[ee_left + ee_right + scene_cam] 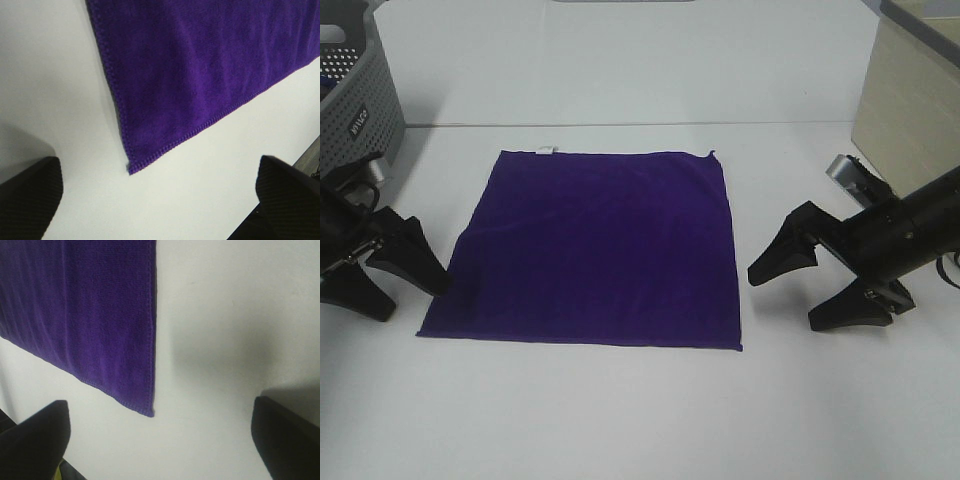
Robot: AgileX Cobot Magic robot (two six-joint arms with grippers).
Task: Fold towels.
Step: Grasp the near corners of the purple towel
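A deep purple square towel (595, 245) lies flat and unfolded on the white table, with a small white tag (547, 150) on its far edge. My left gripper (402, 282) is open and empty just left of the towel's near left corner (131, 170). My right gripper (798, 290) is open and empty to the right of the towel's near right corner (150, 413). In both wrist views the black fingertips (30, 195) (287, 435) stand wide apart above bare table.
A grey perforated basket (355, 95) stands at the far left. A beige box (910, 100) stands at the far right. The white table (620, 420) extends in front of and behind the towel.
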